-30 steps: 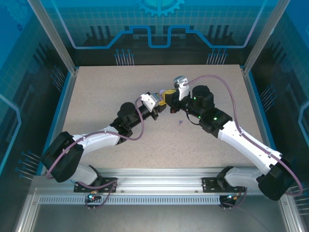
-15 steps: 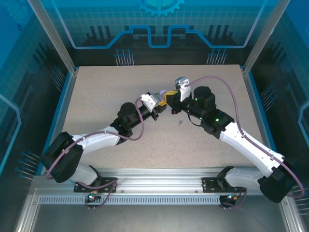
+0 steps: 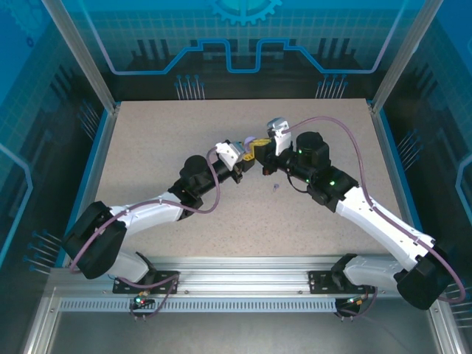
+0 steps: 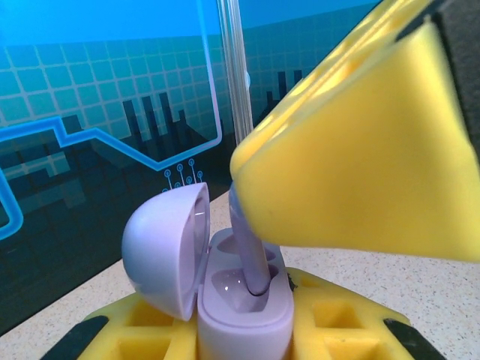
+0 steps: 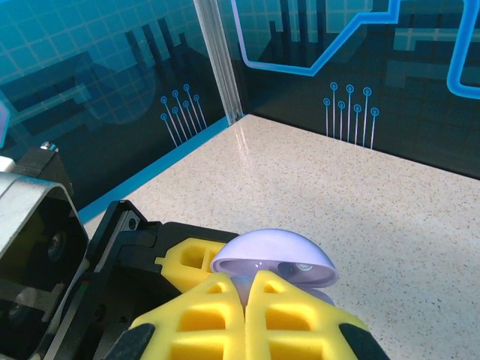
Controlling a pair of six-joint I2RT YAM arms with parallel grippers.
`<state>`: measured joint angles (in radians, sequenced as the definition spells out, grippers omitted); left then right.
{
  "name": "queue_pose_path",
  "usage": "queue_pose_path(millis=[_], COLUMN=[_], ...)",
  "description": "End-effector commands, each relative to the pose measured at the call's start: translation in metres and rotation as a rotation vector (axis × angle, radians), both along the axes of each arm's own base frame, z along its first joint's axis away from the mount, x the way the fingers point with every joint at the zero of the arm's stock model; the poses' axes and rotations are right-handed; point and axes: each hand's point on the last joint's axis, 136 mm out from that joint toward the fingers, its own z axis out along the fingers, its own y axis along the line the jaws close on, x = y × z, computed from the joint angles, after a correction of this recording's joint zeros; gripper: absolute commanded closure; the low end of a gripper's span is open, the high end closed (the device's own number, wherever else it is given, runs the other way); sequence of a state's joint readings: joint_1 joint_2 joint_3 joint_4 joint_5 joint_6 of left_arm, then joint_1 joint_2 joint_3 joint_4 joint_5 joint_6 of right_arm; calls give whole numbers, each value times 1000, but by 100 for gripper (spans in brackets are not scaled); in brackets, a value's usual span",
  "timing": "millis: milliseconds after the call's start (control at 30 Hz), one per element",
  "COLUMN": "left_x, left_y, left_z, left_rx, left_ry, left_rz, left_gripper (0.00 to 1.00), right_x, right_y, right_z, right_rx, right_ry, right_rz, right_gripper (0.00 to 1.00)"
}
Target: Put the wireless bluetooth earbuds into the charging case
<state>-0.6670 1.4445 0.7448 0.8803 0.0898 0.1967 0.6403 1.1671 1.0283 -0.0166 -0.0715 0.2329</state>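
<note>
Left wrist view: lavender earbud (image 4: 252, 259), pinched by right gripper (image 5: 247, 296), has been lowered into charging case (image 4: 244, 311) clamped by left gripper (image 4: 241, 341); seating is judged imminent.

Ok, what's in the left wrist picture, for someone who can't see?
An open lavender charging case, lid flipped up to the left, sits clamped between the left gripper's yellow fingers. The right gripper's fingers hold a lavender earbud stem-down at its socket.

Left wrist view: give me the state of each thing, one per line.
lavender charging case: lid open, standing upright.
lavender earbud: stem down, tip in a case slot.
left tool: shut on the lavender charging case.
right tool: shut on the lavender earbud.
</note>
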Motion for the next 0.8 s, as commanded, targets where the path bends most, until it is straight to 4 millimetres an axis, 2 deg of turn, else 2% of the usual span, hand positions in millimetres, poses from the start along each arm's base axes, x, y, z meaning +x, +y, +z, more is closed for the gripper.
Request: queue_pose_path(millis=[0,100,167,200,467,667,767], left_x=[2,2,2,2,2,3,3], left_y=[14,14,14,13,10,9,9], left_z=[64,63,61,60,52,46,44], left_rx=[-138,-138,-134,-132,-121,-112,-107], left_ry=[-114,-110,-105,-102,-76,-62,-58], left_rz=[56,55,53,48,35,38,37], left_gripper=[100,100,100,100,100,100,100], right_x=[-15,-12,-9,-8,-3,-13,-22], right_y=[6,3,2,1,0,4,6], right_z=[-41,-40,-38,-37,-17,5,22], right_rx=[-85,-88,-82,-81,-41,-6,21], right_ry=[122,126,135,140,147,144,142], right_rz=[67,43,30,19,-8,48,90], right_gripper=[100,99,90,82,63,36,28])
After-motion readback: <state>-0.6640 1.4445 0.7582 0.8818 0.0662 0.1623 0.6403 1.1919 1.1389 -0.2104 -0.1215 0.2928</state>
